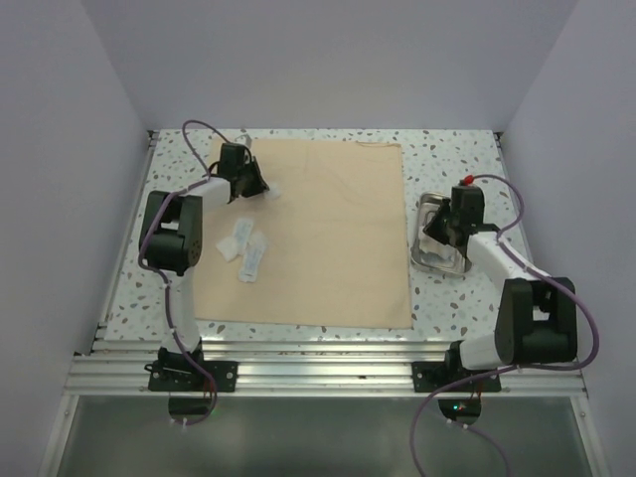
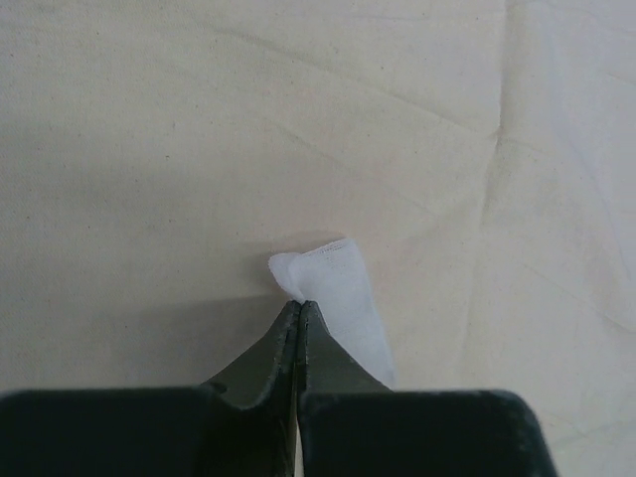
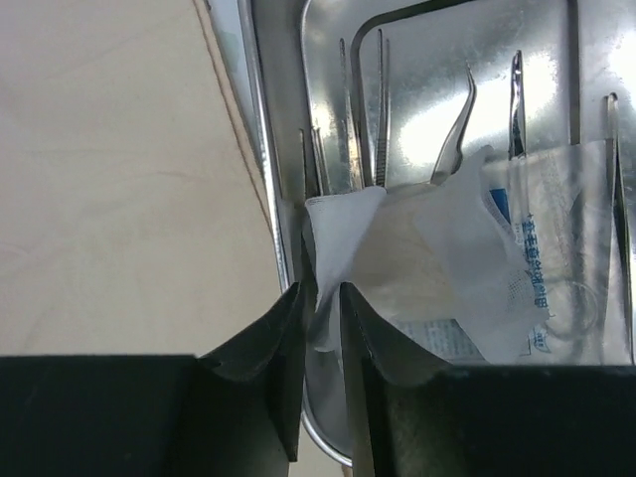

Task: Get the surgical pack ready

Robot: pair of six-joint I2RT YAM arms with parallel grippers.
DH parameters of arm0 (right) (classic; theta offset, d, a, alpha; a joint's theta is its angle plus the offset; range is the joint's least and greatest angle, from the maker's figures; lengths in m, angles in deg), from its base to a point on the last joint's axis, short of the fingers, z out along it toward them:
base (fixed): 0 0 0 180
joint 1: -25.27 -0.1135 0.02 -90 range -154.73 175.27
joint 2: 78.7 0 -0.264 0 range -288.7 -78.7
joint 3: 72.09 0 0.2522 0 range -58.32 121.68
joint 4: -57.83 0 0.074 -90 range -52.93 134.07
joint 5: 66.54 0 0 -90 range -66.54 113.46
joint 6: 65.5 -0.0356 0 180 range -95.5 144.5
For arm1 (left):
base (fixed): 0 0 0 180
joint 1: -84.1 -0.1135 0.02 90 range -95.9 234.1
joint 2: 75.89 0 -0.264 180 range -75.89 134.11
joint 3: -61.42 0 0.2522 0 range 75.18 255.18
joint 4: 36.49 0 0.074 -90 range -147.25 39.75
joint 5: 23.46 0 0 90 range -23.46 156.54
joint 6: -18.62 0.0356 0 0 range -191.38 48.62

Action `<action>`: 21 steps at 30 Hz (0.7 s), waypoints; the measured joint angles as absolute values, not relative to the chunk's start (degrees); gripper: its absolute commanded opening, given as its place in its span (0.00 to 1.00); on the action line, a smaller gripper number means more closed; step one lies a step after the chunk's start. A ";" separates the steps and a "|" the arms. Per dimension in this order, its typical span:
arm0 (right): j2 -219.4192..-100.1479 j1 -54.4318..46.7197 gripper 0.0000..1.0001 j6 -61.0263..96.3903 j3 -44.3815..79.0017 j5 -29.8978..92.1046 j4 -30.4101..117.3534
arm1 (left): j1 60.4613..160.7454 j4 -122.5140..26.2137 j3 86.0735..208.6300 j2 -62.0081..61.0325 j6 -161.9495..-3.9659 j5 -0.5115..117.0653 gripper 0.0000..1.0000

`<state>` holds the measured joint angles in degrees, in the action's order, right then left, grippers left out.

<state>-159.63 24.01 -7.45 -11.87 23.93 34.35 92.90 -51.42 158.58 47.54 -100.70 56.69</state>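
White gauze packet (image 2: 338, 293) pinched by closed left gripper (image 2: 299, 310), upper left of beige cloth (image 1: 318, 229) | right gripper (image 3: 320, 298) slightly parted around gauze corner (image 3: 343, 234) | steel tray (image 3: 417, 60), right of cloth: instruments (image 3: 383, 99), gauze.

Cloth sheet (image 1: 318, 234) mid-table, gauze packets (image 1: 245, 248) on its left part, steel tray (image 1: 429, 214) just right

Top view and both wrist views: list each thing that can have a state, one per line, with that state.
Beige cloth: spread flat on the table, unfolded.
Steel tray: beside the cloth's right edge, holding instruments and a packet.
Metal instruments: lying in the tray.
Gauze packet in tray: corner between the right hand's fingers.
Loose gauze packets: lying on the cloth.
Left hand: shut on a white gauze corner.
Right hand: slightly parted around the packet.
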 measured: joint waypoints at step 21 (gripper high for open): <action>-142.60 24.10 0.66 -6.84 -8.02 9.70 22.22 | 123.89 -49.70 160.79 35.17 -99.80 53.54 0.00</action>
<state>-142.60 24.10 -6.84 -8.02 9.70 22.22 123.89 -49.70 160.79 35.17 -99.80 53.54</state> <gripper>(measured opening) 0.665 0.007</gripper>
